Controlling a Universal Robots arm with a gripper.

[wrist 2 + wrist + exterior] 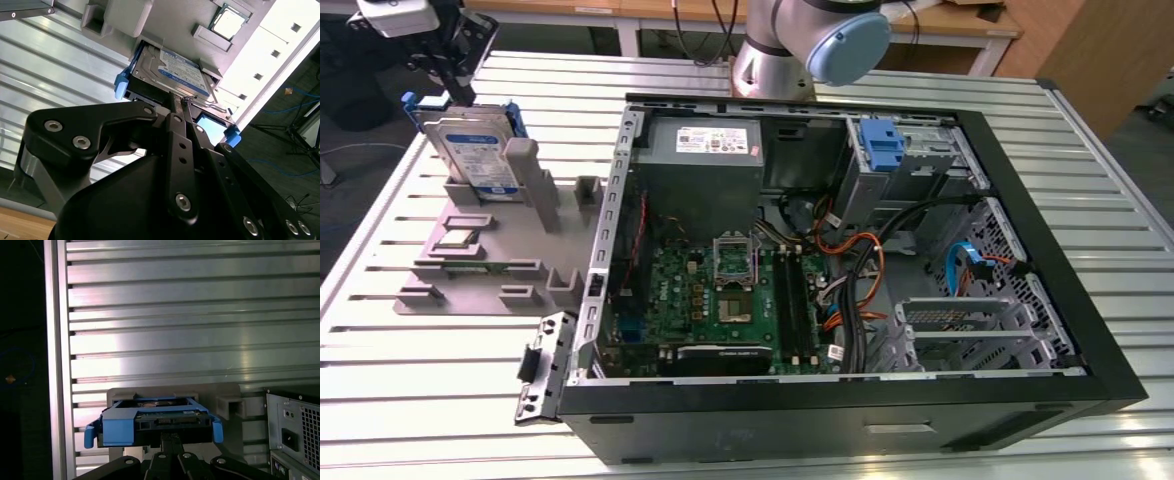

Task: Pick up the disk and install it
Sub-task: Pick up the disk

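Disk (464, 150) upright in fixture (470, 262) at counter (414, 410) corner; gripper (181, 101) directly above, fingers closed together, tips touching disk's top edge.

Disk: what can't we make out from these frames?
1. Disk, lower part: exterior view, hidden by a post of the grey holder in front of it.
2. Disk, near edge: second wrist view, covered by the gripper.
3. Gripper, upper part: exterior view, cut off by the top edge.
4. Drive bay in the computer case: exterior view, its inside hidden behind the blue latch piece.
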